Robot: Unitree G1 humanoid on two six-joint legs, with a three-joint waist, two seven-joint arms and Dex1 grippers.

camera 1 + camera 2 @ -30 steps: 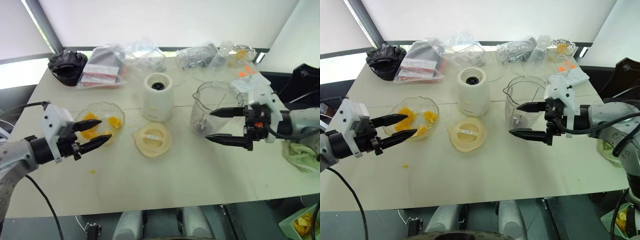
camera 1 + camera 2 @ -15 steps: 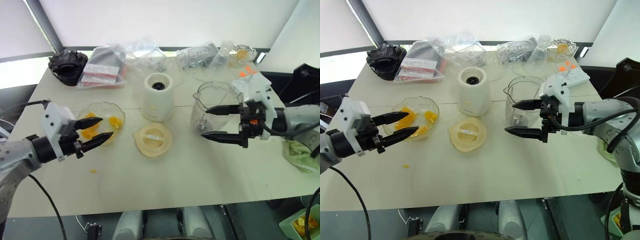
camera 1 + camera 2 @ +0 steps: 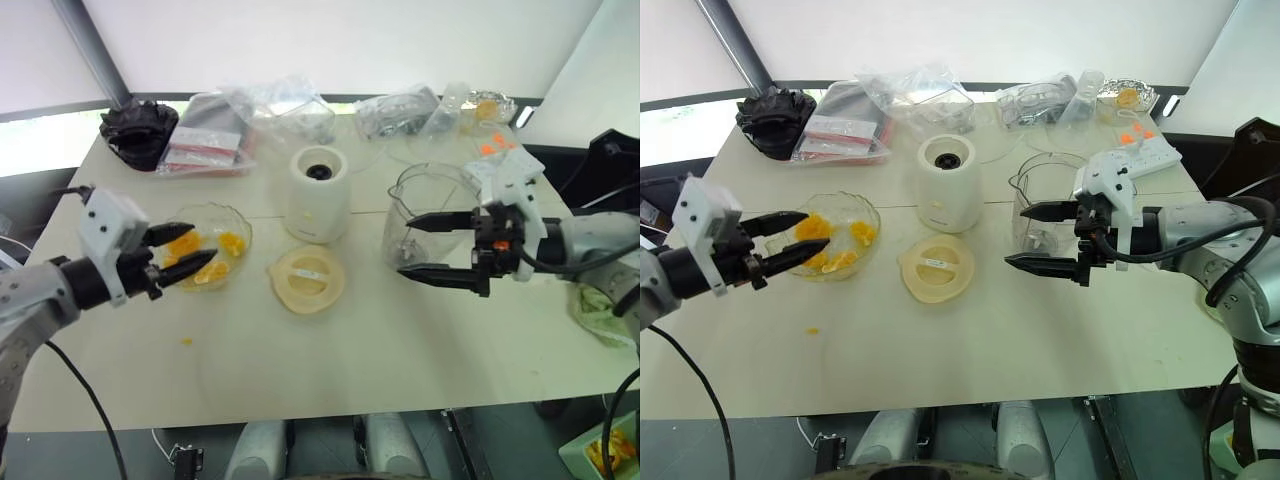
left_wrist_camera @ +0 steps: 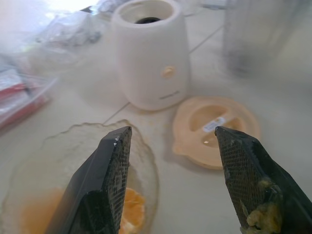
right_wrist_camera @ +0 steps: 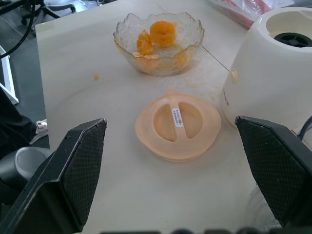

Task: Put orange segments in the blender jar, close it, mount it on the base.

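Observation:
Several orange segments lie in a wavy-edged glass bowl at the left of the table. My left gripper hangs open over the bowl's near side with nothing between its fingers. One finger carries a smear of pulp. The clear blender jar stands upright at the right. In front of the jar my right gripper is wide open and points left. Whether it touches the jar I cannot tell. The cream-white base stands mid-table. The flat cream lid lies in front of the base.
A small orange scrap lies on the table in front of the bowl. Clear bags, a black bundle and red-and-white packets line the back edge. A white power strip sits at the back right, and a green cloth lies at the far right.
My left gripper has moved forward and its open tips now reach over the bowl. The right gripper has stayed open in front of the jar.

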